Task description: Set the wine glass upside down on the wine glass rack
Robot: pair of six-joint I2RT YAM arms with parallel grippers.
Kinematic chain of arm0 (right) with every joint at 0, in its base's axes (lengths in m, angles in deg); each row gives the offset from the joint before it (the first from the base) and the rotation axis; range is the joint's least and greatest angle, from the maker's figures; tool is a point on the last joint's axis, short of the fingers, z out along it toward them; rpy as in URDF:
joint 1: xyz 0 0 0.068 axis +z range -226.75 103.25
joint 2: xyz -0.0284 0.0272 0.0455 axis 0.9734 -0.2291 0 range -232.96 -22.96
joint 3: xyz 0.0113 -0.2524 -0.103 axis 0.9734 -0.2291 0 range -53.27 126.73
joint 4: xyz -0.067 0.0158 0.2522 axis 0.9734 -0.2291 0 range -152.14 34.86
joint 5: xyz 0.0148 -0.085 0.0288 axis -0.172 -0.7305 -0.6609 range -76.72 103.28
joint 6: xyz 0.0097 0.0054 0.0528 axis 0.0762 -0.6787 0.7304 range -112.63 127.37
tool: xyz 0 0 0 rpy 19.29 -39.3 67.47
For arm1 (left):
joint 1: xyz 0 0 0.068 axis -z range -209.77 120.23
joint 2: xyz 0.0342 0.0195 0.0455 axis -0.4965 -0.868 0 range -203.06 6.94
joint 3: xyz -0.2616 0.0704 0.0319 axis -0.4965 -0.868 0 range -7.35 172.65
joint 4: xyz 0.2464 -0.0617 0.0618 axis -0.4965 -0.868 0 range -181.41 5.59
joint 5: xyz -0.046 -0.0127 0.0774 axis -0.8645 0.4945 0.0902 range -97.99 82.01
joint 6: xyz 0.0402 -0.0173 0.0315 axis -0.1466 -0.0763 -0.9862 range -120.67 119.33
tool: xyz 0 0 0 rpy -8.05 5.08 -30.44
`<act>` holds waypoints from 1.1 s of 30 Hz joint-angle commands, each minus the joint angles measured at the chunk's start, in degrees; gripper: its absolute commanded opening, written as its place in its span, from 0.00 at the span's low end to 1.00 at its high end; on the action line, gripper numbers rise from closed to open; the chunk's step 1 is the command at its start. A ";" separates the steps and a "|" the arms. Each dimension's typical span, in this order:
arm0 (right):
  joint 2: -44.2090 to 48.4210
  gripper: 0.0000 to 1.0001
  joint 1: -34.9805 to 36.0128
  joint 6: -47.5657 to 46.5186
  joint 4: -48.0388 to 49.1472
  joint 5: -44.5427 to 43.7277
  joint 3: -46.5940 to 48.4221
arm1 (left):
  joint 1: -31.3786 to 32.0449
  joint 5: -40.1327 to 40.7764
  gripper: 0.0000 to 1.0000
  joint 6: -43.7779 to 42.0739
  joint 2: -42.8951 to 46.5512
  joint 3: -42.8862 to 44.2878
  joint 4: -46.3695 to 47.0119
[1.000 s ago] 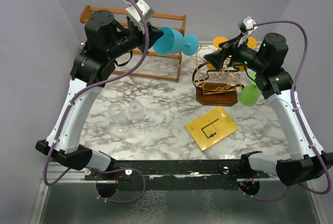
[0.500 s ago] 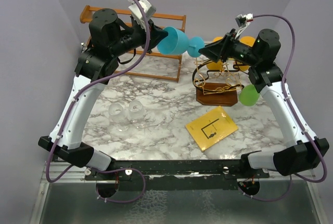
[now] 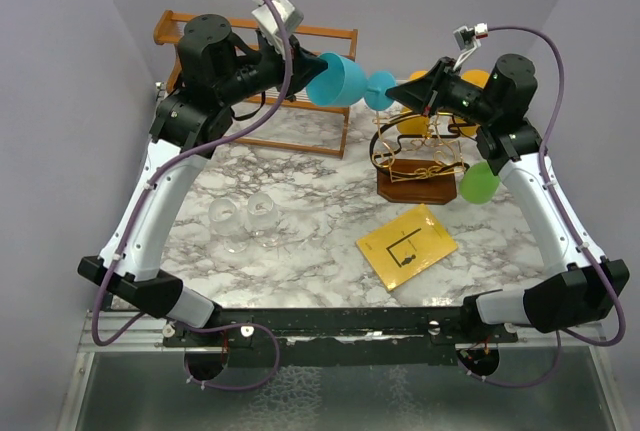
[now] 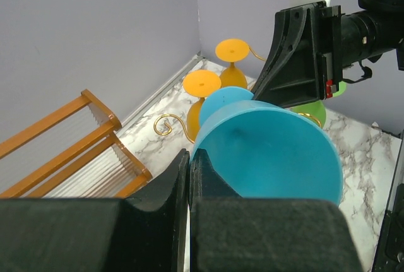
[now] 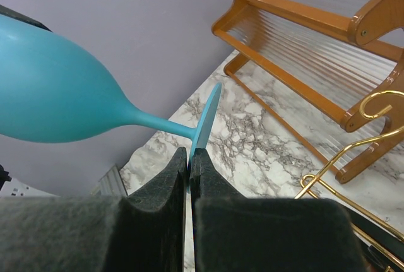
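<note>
Marble tabletop point(image 3: 320, 221); orange glasses point(image 4: 231, 70), green glass point(image 3: 478, 183) at wine glass rack point(image 3: 418, 185)

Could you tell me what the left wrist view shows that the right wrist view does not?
Only the left wrist view: the inside of the wine glass bowl, the left end effector at its rim, two orange glasses and a green glass. Only the right wrist view: the glass's thin stem, and its foot edge-on between the right end effector fingers. Both: the teal glass, gold hooks of the wine glass rack, the wooden slatted shelf and the marble table.
</note>
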 commanded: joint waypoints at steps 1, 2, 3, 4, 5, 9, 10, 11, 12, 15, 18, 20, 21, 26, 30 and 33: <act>-0.56 0.01 0.27 -0.69 -1.38 -2.22 0.49 | -0.05 -2.33 0.00 1.45 -0.41 -0.70 2.94; -0.57 0.01 0.27 -1.14 -2.09 -2.83 0.74 | -0.03 -2.40 0.01 1.43 -0.50 -0.81 2.97; -0.57 0.01 0.26 -1.61 -2.87 -3.59 0.88 | -0.02 -2.46 0.02 1.37 -0.59 -0.99 2.99; -0.44 0.01 0.27 -2.05 -3.21 -4.51 0.91 | -0.02 -2.52 0.03 1.36 -0.57 -1.22 3.14; -0.24 0.01 0.27 -2.51 -3.56 -5.54 0.96 | -0.02 -2.72 0.06 1.43 -0.38 -1.63 3.28; 0.41 0.01 0.27 -5.37 -5.86 -9.66 2.06 | -0.04 -4.25 0.17 0.92 0.25 -2.98 2.94; 0.58 0.01 0.27 -5.92 -6.13 -10.47 2.08 | -0.05 -4.79 0.20 1.11 0.35 -3.45 3.05; 0.80 0.01 0.27 -6.47 -6.22 -11.12 2.07 | -0.04 -5.39 0.22 1.35 0.60 -4.17 3.21; 0.95 0.01 0.23 -7.13 -6.40 -11.63 2.21 | -0.02 -6.12 0.25 1.48 0.94 -4.80 3.28; 1.05 0.01 0.20 -10.10 -7.75 -13.36 3.33 | -0.02 -8.33 0.37 0.15 1.44 -5.70 1.84; 1.63 0.01 0.18 -13.18 -7.98 -15.36 3.17 | -0.02 -7.38 0.44 -0.94 2.50 -7.67 1.29; 2.13 0.01 0.18 -16.10 -8.23 -16.57 3.26 | -0.02 -6.00 0.49 -3.39 3.09 -7.71 -0.80; 2.27 0.01 0.18 -17.79 -8.74 -17.33 3.51 | 0.02 -5.01 0.50 -4.87 3.25 -7.49 -2.10; 4.44 0.01 0.17 -26.68 -9.43 -19.67 2.82 | -0.11 2.13 0.62 -11.13 5.40 -7.61 -6.79; 6.25 0.01 0.18 -33.08 -10.90 -20.32 2.94 | -0.18 7.69 0.69 -14.69 6.60 -7.16 -9.88; 7.00 0.01 0.14 -38.31 -13.97 -17.37 4.77 | -0.20 9.10 0.73 -16.85 7.17 -6.61 -12.04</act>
